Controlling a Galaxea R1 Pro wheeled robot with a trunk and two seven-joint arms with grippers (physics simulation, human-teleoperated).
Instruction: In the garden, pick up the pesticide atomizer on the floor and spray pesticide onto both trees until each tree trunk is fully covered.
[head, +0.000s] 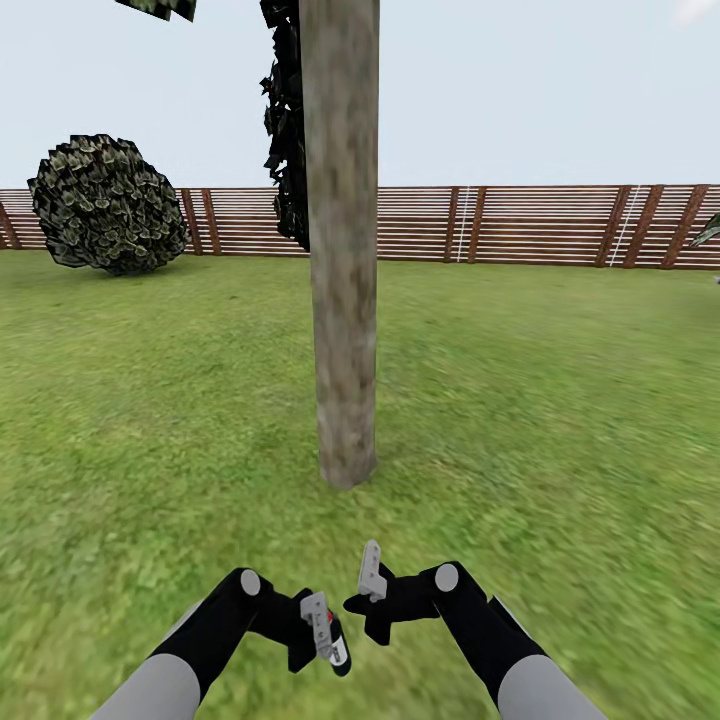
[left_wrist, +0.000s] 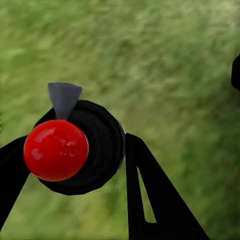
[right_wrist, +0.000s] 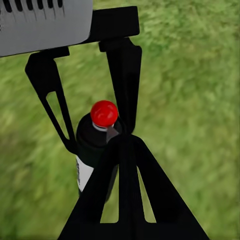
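We recorded one black cylindrical pesticide atomizer (left_wrist: 87, 150) with a glossy red ball cap (left_wrist: 56, 150), a small grey cone nozzle (left_wrist: 64, 97) and a white label strip (right_wrist: 84, 172); no writing on it could be read. It sat clamped between the two black triangular, slotted fingers (left_wrist: 150, 195) of the left gripper (head: 325, 632), low in front of us above the blurry green grass (head: 550, 420). The right gripper (head: 372, 590), black with a pale grey housing, held nothing; whether its jaws stood apart we could not tell. Just ahead rose one thick straight tree trunk (head: 343, 250) of mottled grey-tan bark. Beyond it we noted a brown horizontal-slat wooden fence (head: 540, 225) and a rounded dark leafy bush (head: 108, 205).
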